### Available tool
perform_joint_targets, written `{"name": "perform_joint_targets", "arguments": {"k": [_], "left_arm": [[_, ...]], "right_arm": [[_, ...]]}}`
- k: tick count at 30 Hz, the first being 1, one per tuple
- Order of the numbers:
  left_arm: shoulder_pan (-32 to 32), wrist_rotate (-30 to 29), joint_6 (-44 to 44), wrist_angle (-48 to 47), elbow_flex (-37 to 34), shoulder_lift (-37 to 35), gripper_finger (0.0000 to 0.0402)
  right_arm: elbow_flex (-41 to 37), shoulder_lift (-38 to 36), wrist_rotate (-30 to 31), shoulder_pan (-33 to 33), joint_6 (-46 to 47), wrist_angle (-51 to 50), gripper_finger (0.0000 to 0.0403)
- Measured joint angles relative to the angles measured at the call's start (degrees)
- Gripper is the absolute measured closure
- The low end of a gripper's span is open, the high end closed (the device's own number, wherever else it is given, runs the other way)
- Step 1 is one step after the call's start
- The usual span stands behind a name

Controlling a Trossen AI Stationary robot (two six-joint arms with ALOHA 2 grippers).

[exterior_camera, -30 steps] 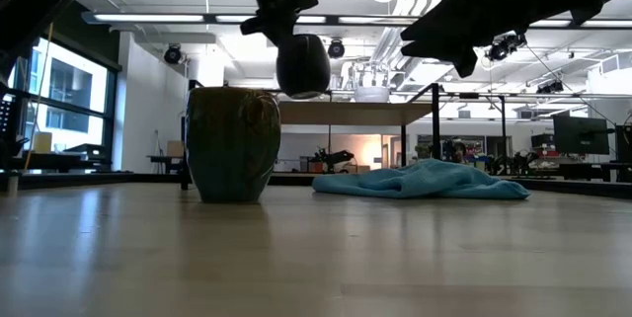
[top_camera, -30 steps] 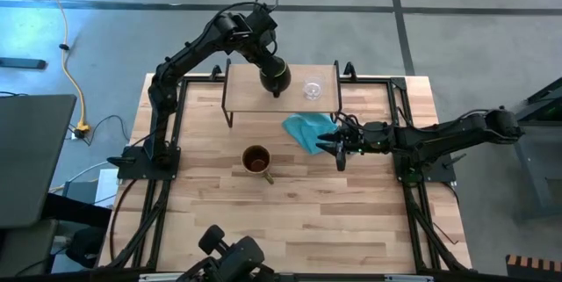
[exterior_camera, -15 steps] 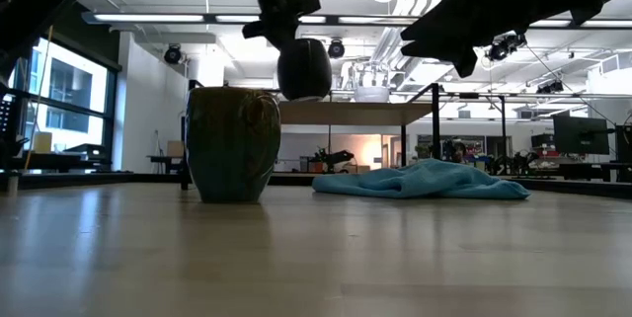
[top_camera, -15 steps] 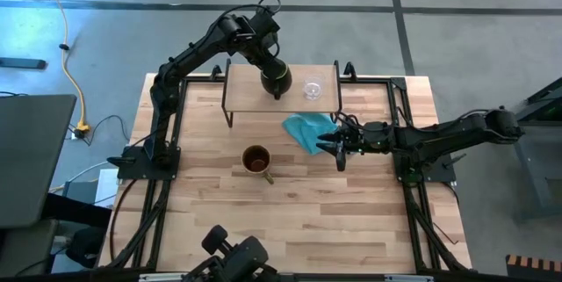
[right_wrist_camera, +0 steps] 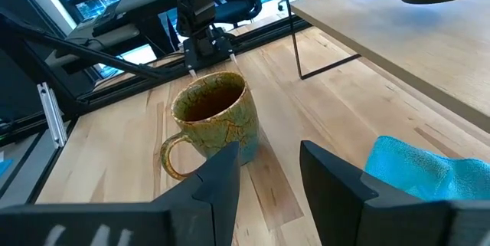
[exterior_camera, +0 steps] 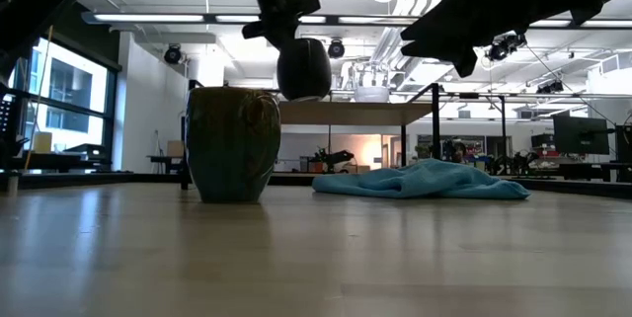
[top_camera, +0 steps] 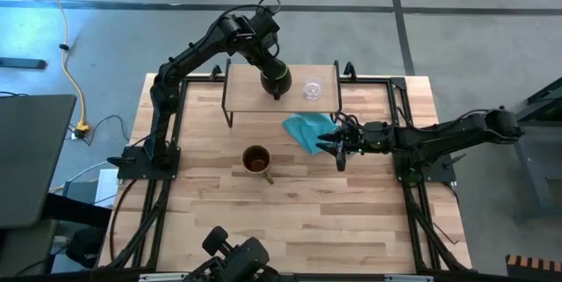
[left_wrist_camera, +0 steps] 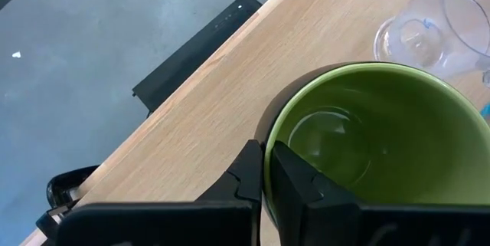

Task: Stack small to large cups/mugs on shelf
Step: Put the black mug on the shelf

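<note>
High view: left claw, at upper centre, pinches the dark mug's rim (green inside) over the shelf, glass cup beside. Right claw gapes empty by the cloth; tan mug at counter centre.

Left arm shifted dark mug slightly toward glass cup

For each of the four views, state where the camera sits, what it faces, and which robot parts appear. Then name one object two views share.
High: overhead, looking down; both arms, shelf.
Low: tabletop level, facing the room; tan-brown mug, blue cloth.
Left wrist: left gripper gripping the dark mug.
Right wrist: open right gripper.
Shared: tan-brown mug in low and right wrist views.
</note>
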Motion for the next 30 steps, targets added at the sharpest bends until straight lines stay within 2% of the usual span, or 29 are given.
{"name": "perform_joint_targets", "arguments": {"k": [30], "left_arm": [[-1.24, -0.6, -0.36, 0.23, -0.13, 2.23, 0.0401]], "right_arm": [[0.0, 0.0, -1.31, 0.0, 1.22, -1.74, 0.0275]]}}
